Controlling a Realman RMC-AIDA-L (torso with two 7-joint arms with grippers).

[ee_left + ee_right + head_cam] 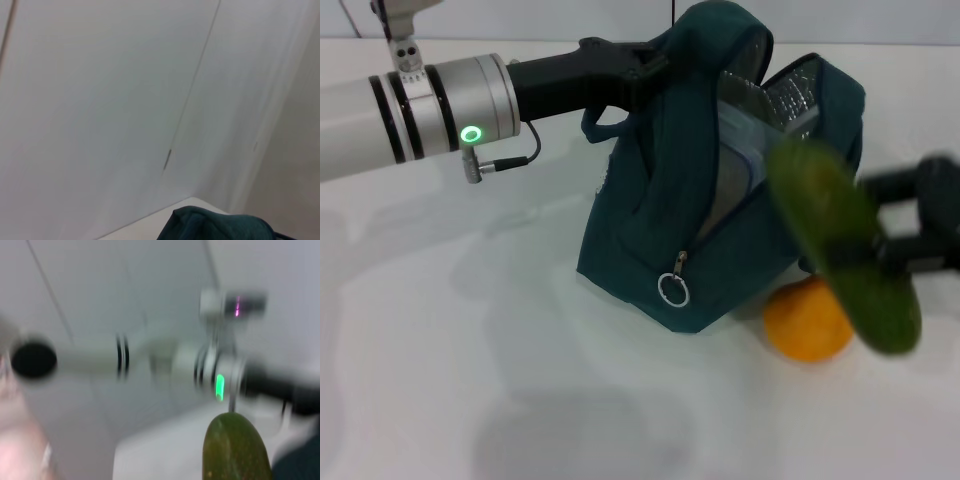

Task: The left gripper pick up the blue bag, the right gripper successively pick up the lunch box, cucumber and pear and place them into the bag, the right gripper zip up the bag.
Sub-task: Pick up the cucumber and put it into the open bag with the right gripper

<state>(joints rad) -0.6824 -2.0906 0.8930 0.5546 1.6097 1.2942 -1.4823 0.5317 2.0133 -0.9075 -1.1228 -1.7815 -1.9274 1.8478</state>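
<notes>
The pear rests on the white worktop, touching the blue bag's base. Just above it, the right hand grips the tilted cucumber beside the bag's open mouth. Inside, the lunch box shows. Farther back, the left hand clamps the bag's handle, holding it up.

The bag stands with its mouth held open by the left gripper, the lunch box filling part of the inside. The cucumber (carried by the right gripper) hangs across the approach from the right. The pear sits against the bag's base; the table in front lies open.
</notes>
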